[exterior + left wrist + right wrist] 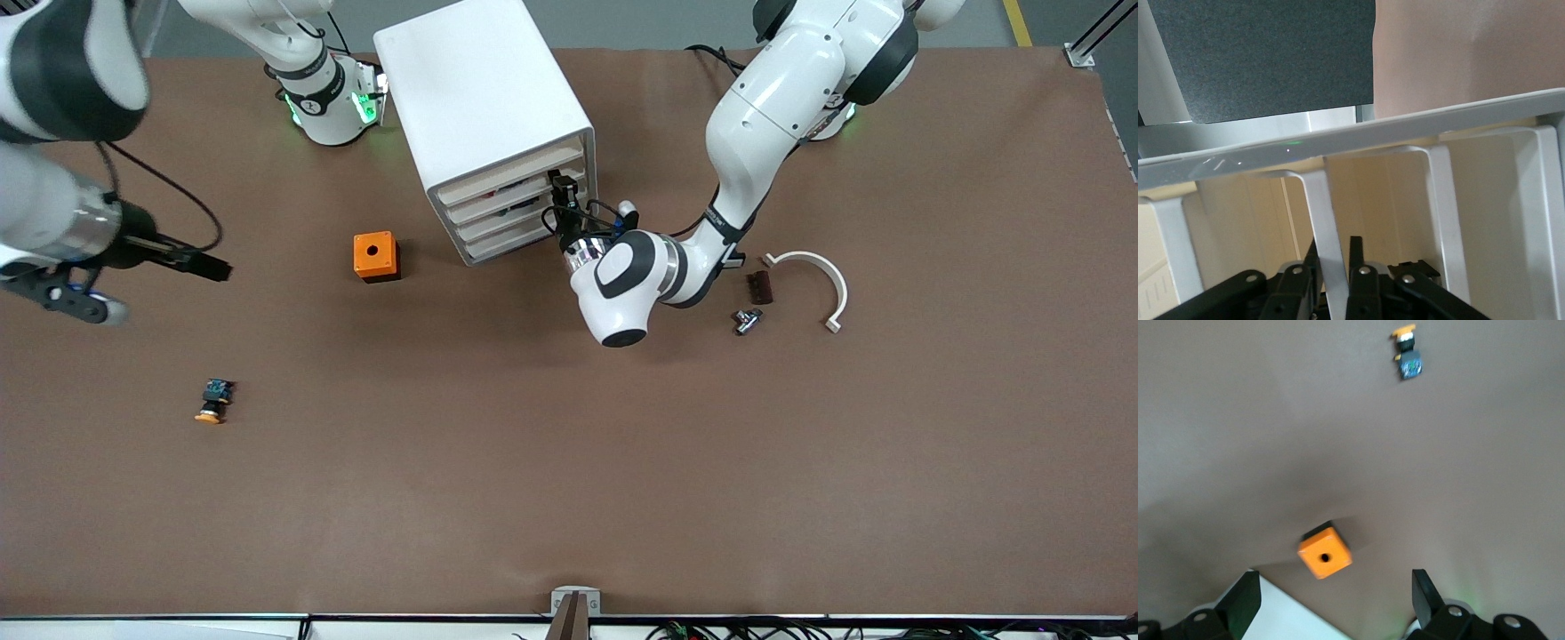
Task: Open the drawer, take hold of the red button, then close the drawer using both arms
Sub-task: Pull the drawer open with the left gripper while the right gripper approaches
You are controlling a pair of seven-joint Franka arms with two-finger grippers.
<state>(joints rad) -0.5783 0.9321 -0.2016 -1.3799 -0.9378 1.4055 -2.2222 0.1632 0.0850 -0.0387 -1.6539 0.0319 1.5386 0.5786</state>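
Front view: my left gripper (pixel 563 191), upper centre of the frame, has its fingers nearly closed around a rib of the drawer (pixel 511 190) to pull it. Right gripper (pixel 200 263) moves wide open, empty. No red button visible.

Bright even light, soft shadows

Glossy plastic cabinet (pixel 480 98), seemingly matt table (pixel 622 462)

My high front camera faces both arm bases; the left wrist camera presses against the cabinet (pixel 484 116), while the right wrist camera looks down, sharing the orange cube (pixel 1325 552).
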